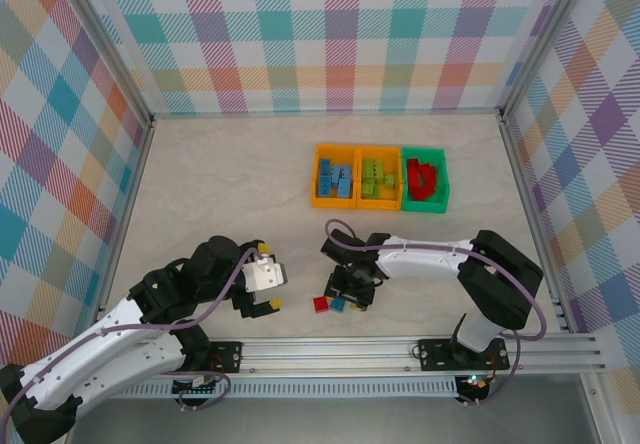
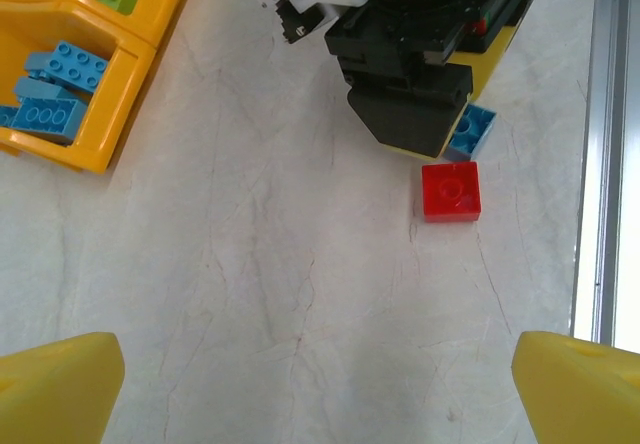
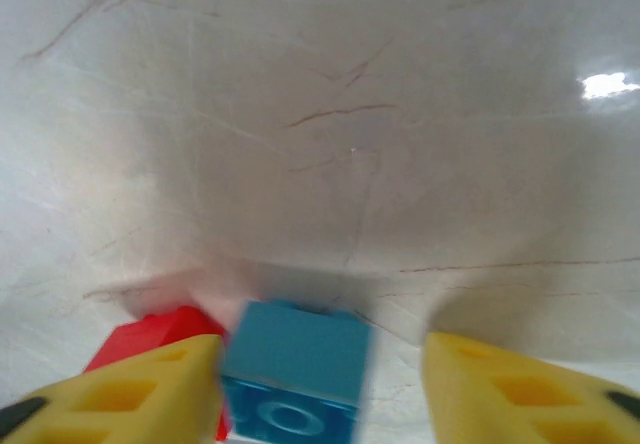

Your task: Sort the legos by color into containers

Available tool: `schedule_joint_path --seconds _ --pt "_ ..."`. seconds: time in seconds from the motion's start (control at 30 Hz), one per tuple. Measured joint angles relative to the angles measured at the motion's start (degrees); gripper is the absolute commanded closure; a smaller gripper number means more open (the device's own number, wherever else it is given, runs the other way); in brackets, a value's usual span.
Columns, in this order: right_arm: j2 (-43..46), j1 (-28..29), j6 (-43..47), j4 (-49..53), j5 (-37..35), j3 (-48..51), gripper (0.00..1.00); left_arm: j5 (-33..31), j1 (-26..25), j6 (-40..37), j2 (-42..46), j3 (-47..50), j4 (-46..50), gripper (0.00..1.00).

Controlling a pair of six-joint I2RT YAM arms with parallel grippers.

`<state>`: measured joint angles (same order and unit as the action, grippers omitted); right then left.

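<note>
Orange bins (image 1: 316, 176) hold blue, green legos (image 1: 336, 177); green bin (image 1: 445, 180) red; left pincer (image 2: 320, 394) released and right pincer (image 3: 330, 384) closing.

Three bins stand side by side. The left orange bin (image 1: 316, 178) holds blue bricks (image 1: 334, 177), the middle orange bin (image 1: 379, 205) lime bricks (image 1: 377, 179), and the green bin (image 1: 446, 180) red bricks (image 1: 422, 177). One loose red brick (image 2: 451, 191) and one loose blue brick (image 2: 474, 130) lie studs-down, just beside each other, well apart from the bins.

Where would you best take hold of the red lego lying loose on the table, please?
Probably from straight above, with the fingers on two opposite flat side walls of the red lego. It is square and lies flat, studs down. Mind the blue lego close by one corner.
</note>
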<state>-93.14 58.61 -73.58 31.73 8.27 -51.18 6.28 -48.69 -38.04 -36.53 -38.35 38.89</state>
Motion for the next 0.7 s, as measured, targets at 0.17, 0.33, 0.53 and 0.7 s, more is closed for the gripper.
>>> schedule_joint_path --seconds 0.17,0.33,0.53,0.7 --pt "-0.9 0.26 -0.04 0.28 -1.27 -0.96 0.59 0.31 0.0 -0.66 0.68 0.33 -0.26 0.0" --pt "0.37 0.2 0.07 0.44 -3.5 -0.96 0.7 2.91 0.0 -2.62 3.43 1.55 -0.26 0.0" --pt "7.48 -2.69 1.07 0.37 -6.4 0.15 0.72 6.34 0.0 -5.62 6.93 3.08 -0.22 0.0" --pt "12.15 -8.28 7.34 0.0 -10.54 0.33 0.74 8.22 0.0 -7.26 7.15 3.54 -0.24 0.0"
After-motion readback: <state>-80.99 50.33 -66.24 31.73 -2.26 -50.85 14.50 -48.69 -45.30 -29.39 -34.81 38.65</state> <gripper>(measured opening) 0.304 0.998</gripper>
